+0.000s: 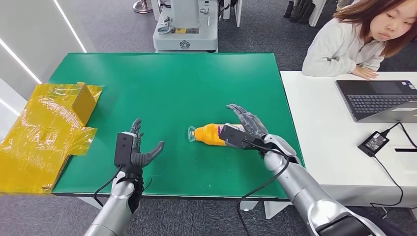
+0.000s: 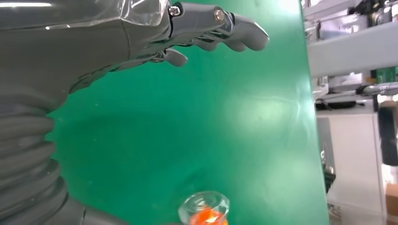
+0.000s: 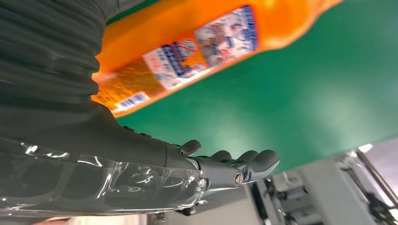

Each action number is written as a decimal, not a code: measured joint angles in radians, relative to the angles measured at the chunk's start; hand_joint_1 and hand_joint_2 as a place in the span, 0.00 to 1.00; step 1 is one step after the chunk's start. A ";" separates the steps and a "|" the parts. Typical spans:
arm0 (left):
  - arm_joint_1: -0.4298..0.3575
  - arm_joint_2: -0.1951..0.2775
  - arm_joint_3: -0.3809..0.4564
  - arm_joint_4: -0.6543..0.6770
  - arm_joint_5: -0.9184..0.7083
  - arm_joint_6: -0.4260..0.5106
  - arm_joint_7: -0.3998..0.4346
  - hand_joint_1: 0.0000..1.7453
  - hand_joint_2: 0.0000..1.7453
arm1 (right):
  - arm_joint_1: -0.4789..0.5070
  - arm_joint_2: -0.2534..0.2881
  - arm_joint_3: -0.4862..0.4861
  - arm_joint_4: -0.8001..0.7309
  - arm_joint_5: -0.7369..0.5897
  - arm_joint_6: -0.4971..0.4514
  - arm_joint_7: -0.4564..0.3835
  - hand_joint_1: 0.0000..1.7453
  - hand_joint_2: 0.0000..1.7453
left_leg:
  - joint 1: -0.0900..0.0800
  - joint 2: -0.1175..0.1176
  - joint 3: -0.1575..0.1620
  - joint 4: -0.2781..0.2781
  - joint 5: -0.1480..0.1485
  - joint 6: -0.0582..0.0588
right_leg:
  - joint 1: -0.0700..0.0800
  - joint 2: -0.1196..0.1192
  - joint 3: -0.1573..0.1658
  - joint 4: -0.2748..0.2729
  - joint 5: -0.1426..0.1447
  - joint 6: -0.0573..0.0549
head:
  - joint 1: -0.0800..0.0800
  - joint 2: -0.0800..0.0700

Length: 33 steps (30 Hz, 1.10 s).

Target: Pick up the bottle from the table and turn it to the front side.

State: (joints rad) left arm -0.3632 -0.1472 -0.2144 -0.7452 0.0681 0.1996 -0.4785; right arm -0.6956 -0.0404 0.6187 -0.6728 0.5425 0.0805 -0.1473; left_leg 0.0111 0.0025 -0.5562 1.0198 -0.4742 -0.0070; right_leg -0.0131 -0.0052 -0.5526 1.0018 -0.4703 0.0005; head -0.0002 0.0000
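Green matting is covering the table, and the orange bottle is lying on its side on it, toward three o'clock of the mat's middle, its clear cap pointing to nine o'clock. From the right wrist view the bottle's printed label is showing along its side. The right hand is sitting at the bottle's three o'clock end with its fingers spread wide and stretched out past the bottle; whether the palm is touching the bottle cannot be told. The left hand is hovering well apart at the bottle's nine o'clock, fingers apart and holding nothing. A crumpled yellow plastic-wrapped box is lying at the mat's nine o'clock edge. Beyond the three o'clock edge a white desk is carrying a laptop and a power adapter, and a person is sitting at it.
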 joint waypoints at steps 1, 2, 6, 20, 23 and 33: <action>0.005 0.001 0.002 -0.002 0.003 -0.003 0.002 0.00 1.00 | -0.001 -0.008 0.007 0.004 -0.008 0.006 0.009 0.00 1.00 | 0.000 0.000 0.000 0.000 0.000 0.000 | 0.000 0.000 0.000 0.000 0.000 0.000 | 0.000 0.000; 0.010 0.002 0.005 -0.004 0.005 -0.006 0.002 0.00 1.00 | -0.002 -0.015 0.015 0.010 -0.015 0.013 0.017 0.00 1.00 | 0.000 0.000 0.000 0.000 0.000 0.000 | 0.000 0.000 0.000 0.000 0.000 0.000 | 0.000 0.000; 0.029 0.002 0.013 -0.020 0.011 -0.010 0.012 0.00 1.00 | -0.018 -0.036 0.049 0.046 -0.025 0.030 0.051 0.00 1.00 | 0.000 0.000 0.000 0.001 0.000 0.000 | 0.000 0.000 0.000 0.000 0.000 0.000 | 0.000 0.000; 0.065 0.002 0.036 -0.045 0.012 -0.013 0.023 0.00 1.00 | -0.045 -0.082 0.154 0.135 0.006 0.056 0.085 0.00 1.00 | 0.000 0.000 0.000 0.001 0.000 0.000 | 0.000 0.000 0.000 0.000 0.000 0.000 | 0.000 0.000; 0.065 0.002 0.039 -0.045 0.007 -0.014 0.025 0.00 1.00 | -0.048 -0.082 0.176 0.144 0.018 0.045 0.090 0.00 1.00 | 0.000 0.000 0.000 0.001 0.000 0.001 | 0.000 0.000 0.000 0.000 0.001 0.000 | 0.000 0.000; 0.063 0.002 0.058 -0.043 -0.004 -0.033 0.032 0.00 1.00 | -0.041 -0.086 0.222 0.150 0.046 -0.003 0.102 0.98 1.00 | 0.000 0.001 0.000 0.002 0.001 0.001 | 0.000 0.001 0.000 0.000 0.002 0.001 | 0.000 0.000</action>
State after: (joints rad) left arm -0.3007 -0.1449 -0.1564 -0.7879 0.0639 0.1663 -0.4463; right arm -0.7364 -0.1267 0.8409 -0.5226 0.5887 0.0779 -0.0449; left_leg 0.0113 0.0033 -0.5562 1.0216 -0.4732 -0.0059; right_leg -0.0128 -0.0045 -0.5527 1.0018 -0.4682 0.0014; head -0.0003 0.0000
